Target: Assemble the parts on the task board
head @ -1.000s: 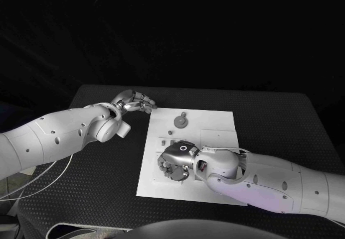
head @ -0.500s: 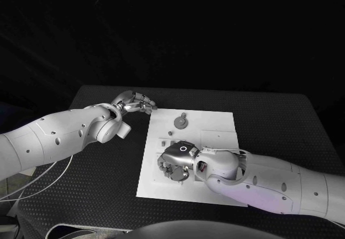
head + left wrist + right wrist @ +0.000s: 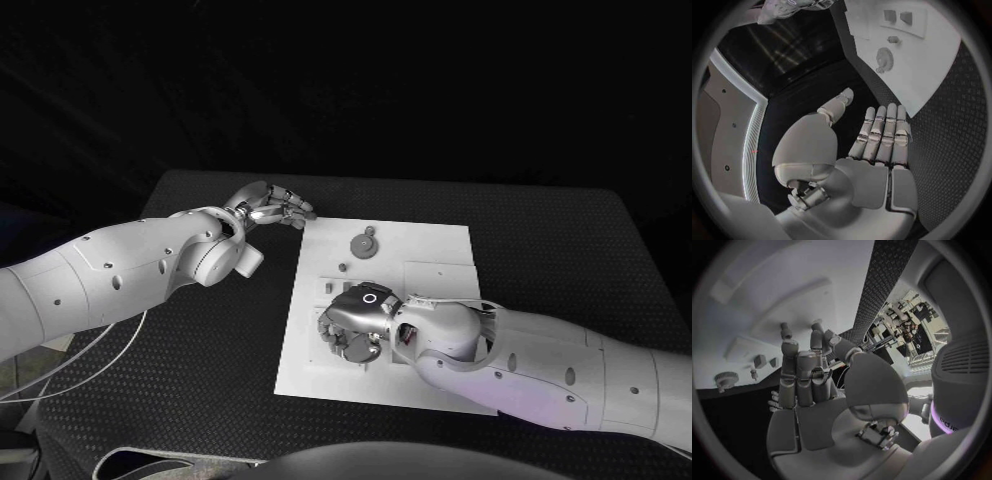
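Note:
The white task board (image 3: pixel 426 255) lies mid-table. A round grey gear part (image 3: pixel 364 243) sits at its far left, with a small peg (image 3: pixel 342 266) just nearer. My right hand (image 3: pixel 358 325) hangs palm-down over the board's near-left area, fingertips (image 3: pixel 786 332) reaching down to the board among small parts (image 3: pixel 355 348); it seems to have something held in it. The gear (image 3: pixel 727 379) and small pegs (image 3: pixel 759 360) lie beside it. My left hand (image 3: pixel 271 205) hovers off the board's far-left corner, fingers (image 3: pixel 882 131) straight and together, empty, with the gear (image 3: pixel 884 59) beyond.
The black textured table (image 3: pixel 188 360) surrounds the board. A square recess (image 3: pixel 440 270) marks the board's right half. Two small blocks (image 3: pixel 898 17) stand on the board's far side. White cables (image 3: pixel 72 370) trail off the table's left edge.

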{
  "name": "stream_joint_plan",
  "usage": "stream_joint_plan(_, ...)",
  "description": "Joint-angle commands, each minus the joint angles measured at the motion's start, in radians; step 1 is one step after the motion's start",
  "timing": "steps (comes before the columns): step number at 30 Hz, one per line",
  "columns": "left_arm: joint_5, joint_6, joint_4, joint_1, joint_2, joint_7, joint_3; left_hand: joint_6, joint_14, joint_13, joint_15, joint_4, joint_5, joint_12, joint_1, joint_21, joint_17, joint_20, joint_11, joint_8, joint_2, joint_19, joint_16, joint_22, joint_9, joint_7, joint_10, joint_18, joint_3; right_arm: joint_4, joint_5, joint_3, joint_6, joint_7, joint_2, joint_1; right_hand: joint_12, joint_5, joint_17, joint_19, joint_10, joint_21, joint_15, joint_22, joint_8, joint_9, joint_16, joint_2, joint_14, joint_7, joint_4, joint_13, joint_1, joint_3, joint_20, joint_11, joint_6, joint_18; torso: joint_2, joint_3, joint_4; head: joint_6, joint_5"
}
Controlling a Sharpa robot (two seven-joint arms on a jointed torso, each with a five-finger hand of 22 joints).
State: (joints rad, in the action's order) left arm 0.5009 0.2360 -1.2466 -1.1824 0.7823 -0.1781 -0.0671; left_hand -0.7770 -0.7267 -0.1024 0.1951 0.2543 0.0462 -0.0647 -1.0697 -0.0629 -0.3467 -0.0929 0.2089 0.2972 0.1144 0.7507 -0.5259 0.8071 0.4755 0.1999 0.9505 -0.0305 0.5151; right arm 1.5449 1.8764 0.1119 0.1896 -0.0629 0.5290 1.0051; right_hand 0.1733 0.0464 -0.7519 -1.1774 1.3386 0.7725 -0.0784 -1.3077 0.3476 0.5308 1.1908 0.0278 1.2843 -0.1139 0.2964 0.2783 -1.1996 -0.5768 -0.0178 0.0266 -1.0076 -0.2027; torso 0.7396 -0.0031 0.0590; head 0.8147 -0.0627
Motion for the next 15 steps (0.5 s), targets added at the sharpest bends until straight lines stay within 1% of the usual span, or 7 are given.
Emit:
stream_joint_plan(1,-0.006,-0.009,-0.003,-0.001,0.0,-0.005,0.001,0.009,0.009,0.001,0.0,-0.006,0.004,-0.005,0.006,-0.005,-0.001,-0.001,0.0,0.003,0.003,-0.004,0.006,-0.001,-0.001,0.012,-0.005,-0.012,-0.001,-0.01,0.023,0.005,-0.033,-0.014,0.008,-0.005,-0.005,0.003,-0.001,-0.003,-0.007,0.003,-0.004,-0.02,0.005,0.024,0.003,-0.003,0.0,0.001,-0.001,0.001,-0.004,-0.003,-0.006,0.002,-0.007,-0.059,0.0,0.0006,-0.0014,0.0,0.001)
stream_joint_plan(3,-0.006,-0.009,-0.003,-0.001,0.001,-0.005,0.001,0.009,0.01,0.001,0.0,-0.006,0.004,-0.005,0.006,-0.005,-0.001,-0.001,0.0,0.004,0.003,-0.004,0.006,-0.001,-0.001,0.012,-0.005,-0.012,-0.001,-0.008,0.025,0.005,-0.033,-0.015,0.012,-0.005,-0.005,0.003,-0.001,-0.003,-0.007,0.003,-0.004,-0.02,0.005,0.024,0.003,-0.003,0.0,0.001,-0.001,0.001,-0.004,-0.003,-0.006,0.002,-0.007,-0.059,0.001,0.0014,-0.0014,0.0,0.004)
stream_joint_plan(5,-0.006,-0.009,-0.003,-0.001,0.001,-0.004,0.001,0.009,0.01,0.001,0.0,-0.006,0.004,-0.005,0.006,-0.005,-0.002,-0.002,0.0,0.004,0.003,-0.004,0.006,-0.001,-0.001,0.012,-0.005,-0.013,-0.001,-0.007,0.027,0.005,-0.032,-0.015,0.013,-0.005,-0.005,0.003,-0.002,-0.003,-0.007,0.003,-0.004,-0.02,0.005,0.024,0.003,-0.003,0.0,0.001,-0.001,0.001,-0.004,-0.003,-0.006,0.002,-0.007,-0.059,0.001,0.0016,-0.0013,-0.001,0.003)
stream_joint_plan(6,-0.006,-0.009,-0.003,-0.001,0.001,-0.004,0.001,0.009,0.01,0.001,0.0,-0.006,0.004,-0.005,0.006,-0.005,-0.002,-0.002,0.0,0.004,0.003,-0.004,0.006,-0.001,-0.001,0.012,-0.005,-0.013,-0.001,-0.007,0.028,0.005,-0.032,-0.015,0.014,-0.006,-0.005,0.003,-0.002,-0.003,-0.007,0.003,-0.004,-0.02,0.005,0.025,0.003,-0.003,0.0,0.001,-0.001,0.002,-0.004,-0.003,-0.006,0.002,-0.007,-0.059,0.0,0.0015,-0.0011,-0.002,0.001)
stream_joint_plan(9,-0.006,-0.01,-0.003,-0.001,0.001,-0.004,0.001,0.009,0.01,0.002,0.0,-0.006,0.004,-0.005,0.006,-0.005,-0.002,-0.002,0.0,0.004,0.003,-0.004,0.006,-0.002,-0.001,0.012,-0.005,-0.013,-0.001,-0.006,0.028,0.005,-0.031,-0.015,0.014,-0.006,-0.005,0.003,-0.002,-0.003,-0.007,0.004,-0.004,-0.02,0.005,0.025,0.003,-0.003,0.0,0.001,-0.001,0.002,-0.005,-0.004,-0.006,0.002,-0.007,-0.059,0.0,0.0009,-0.001,-0.002,0.002)
stream_joint_plan(12,-0.006,-0.011,-0.003,-0.001,0.001,-0.003,0.001,0.009,0.01,0.002,0.0,-0.006,0.004,-0.005,0.006,-0.005,-0.002,-0.002,0.0,0.004,0.003,-0.004,0.006,-0.002,-0.001,0.012,-0.005,-0.013,-0.001,-0.006,0.028,0.005,-0.03,-0.014,0.014,-0.006,-0.005,0.003,-0.002,-0.003,-0.006,0.004,-0.004,-0.02,0.005,0.025,0.004,-0.003,0.0,0.001,-0.001,0.002,-0.005,-0.004,-0.006,0.002,-0.007,-0.059,0.001,0.0011,-0.0001,-0.001,0.001)
stream_joint_plan(15,-0.006,-0.011,-0.003,-0.001,0.001,-0.003,0.001,0.009,0.01,0.002,0.0,-0.007,0.004,-0.005,0.006,-0.005,-0.002,-0.002,0.001,0.004,0.004,-0.004,0.007,-0.002,-0.002,0.012,-0.006,-0.013,-0.001,-0.006,0.028,0.005,-0.03,-0.014,0.014,-0.006,-0.005,0.003,-0.002,-0.003,-0.006,0.004,-0.004,-0.02,0.005,0.025,0.004,-0.003,0.0,0.001,-0.001,0.003,-0.005,-0.004,-0.006,0.002,-0.008,-0.059,0.0,0.0015,-0.0006,-0.001,0.002)
